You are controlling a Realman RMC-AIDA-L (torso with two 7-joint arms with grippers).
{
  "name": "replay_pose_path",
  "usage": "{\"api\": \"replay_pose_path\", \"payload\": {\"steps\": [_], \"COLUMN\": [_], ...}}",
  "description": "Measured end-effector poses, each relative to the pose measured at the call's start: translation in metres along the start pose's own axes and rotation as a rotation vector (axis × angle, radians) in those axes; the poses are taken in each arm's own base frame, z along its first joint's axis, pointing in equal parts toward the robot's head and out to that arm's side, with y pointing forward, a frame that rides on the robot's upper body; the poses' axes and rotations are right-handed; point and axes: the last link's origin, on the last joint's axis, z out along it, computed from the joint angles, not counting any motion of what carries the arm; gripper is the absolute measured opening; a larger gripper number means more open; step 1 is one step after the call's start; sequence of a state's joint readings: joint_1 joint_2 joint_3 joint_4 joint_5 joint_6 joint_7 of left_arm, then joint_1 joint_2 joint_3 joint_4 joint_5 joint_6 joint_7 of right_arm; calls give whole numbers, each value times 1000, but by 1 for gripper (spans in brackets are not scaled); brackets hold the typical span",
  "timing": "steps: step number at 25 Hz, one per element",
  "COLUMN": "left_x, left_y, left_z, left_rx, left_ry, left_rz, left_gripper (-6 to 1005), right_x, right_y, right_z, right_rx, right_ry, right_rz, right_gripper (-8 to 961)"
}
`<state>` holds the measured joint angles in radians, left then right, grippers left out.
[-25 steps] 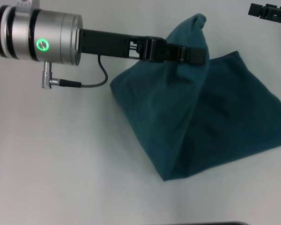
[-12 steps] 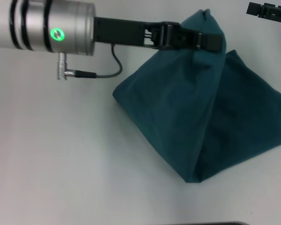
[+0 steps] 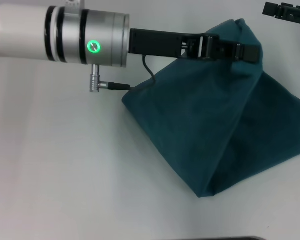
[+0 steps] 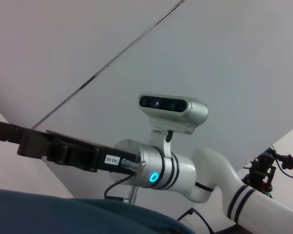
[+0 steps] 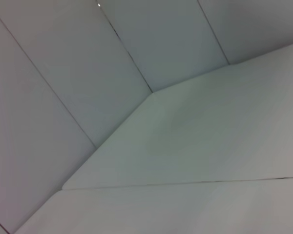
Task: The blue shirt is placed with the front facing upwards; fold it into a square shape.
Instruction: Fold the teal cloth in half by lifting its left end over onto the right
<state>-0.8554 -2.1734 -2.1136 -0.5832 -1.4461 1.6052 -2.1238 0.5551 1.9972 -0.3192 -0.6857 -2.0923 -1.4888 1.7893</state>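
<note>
Head view: left gripper (image 3: pixel 242 50) is clamped on a raised edge of the blue shirt (image 3: pixel 215 125), which tents up from the table (image 3: pixel 55 165); right gripper (image 3: pixel 287 12) sits far right, finger state unreadable. Left wrist view: teal cloth along frame edge. Right wrist view: no shirt. Soft, limp, light; grip hems or corners.

The left arm (image 3: pixel 55 34) is a fat white tube ending in a brushed-silver cylinder with a couple of black rings and a small glowing green ring light. Just below that light there's a metal plug with a thin dark cable (image 3: pixel 140 80) curling off it. Past the silver part it goes all black: a flat boxy gripper (image 3: pixel 242 52) with pins and hinges showing. From the left wrist camera, the other arm (image 4: pixel 185 175) has the same look but a blue ring light, a silver camera pod above that light, and a little white label.
</note>
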Motion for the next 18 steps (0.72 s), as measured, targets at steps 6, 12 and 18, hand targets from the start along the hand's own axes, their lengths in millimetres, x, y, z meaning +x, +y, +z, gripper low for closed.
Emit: {"api": "replay_pose_path", "payload": {"steps": [6, 12, 18], "left_x": [1, 0, -3], "left_y": [-2, -7, -15], "left_z": [7, 10, 12], "left_rx": [12, 18, 20], "left_ry": [1, 40, 116], "left_rz": [2, -12, -1], "left_gripper": [101, 135, 167], "right_x": [0, -3, -10], "right_y": [0, 0, 0], "right_z": [0, 0, -3], "right_rx": [-3, -4, -6], "right_ry": [-1, -7, -32], "right_rz": [1, -2, -6], "right_gripper": [929, 929, 929]}}
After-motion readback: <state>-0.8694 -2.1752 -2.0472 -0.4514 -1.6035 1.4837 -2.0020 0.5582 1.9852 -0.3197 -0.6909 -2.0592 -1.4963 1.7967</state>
